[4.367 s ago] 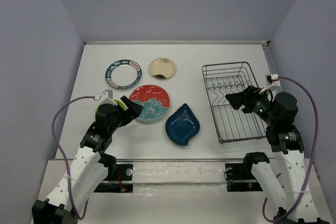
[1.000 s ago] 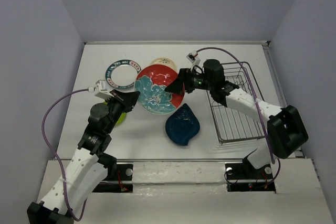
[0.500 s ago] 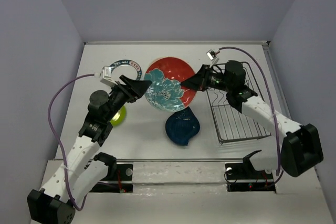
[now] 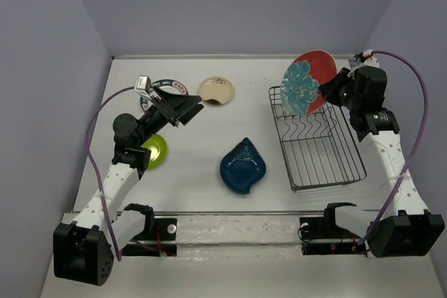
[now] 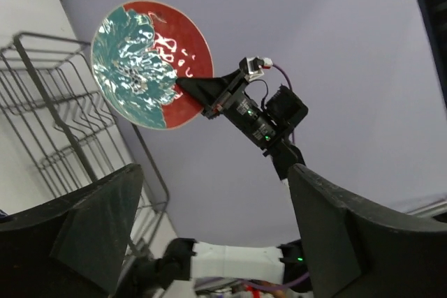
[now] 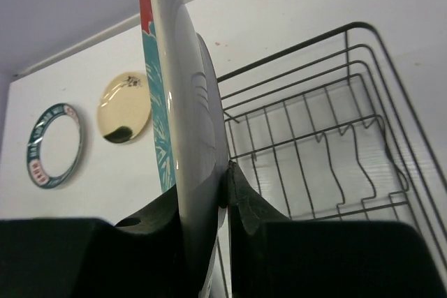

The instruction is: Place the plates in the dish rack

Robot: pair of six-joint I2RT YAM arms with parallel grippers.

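blue leaf plate (image 4: pixel 243 166): lay flat near the middle of the worktop (image 4: pixel 188 193), left of the dish rack (image 4: pixel 318 151); not loaded.
lime plate (image 4: pixel 155 150): lay flat toward the worktop's left edge; not loaded.
dish rack: sat on the right side of the worktop with nothing in it; tines (image 4: pixel 311 118) ran across its far half.
left gripper (image 4: pixel 191 114): fingers were wide apart on nothing, raised over the far-left area, well apart from the rack.
white lettered-rim plate (image 4: pixel 166 87): far left, partly hidden by the left gripper.
gold plate (image 4: pixel 216 91): lay flat near it, to its right.
right gripper (image 4: pixel 327 94): fingers were clamped on the rim of the red-and-teal plate (image 4: pixel 306 87), held on edge in the air over the rack's far-left corner.
risk 1: the pinch covered only a small bit of rim, so the plate could swing or slip on the way down.
risk 2: the plate looked tilted off the tine line. Lowered like that, it could hit the rim wire or a tine top, miss the slot, and tip on release.
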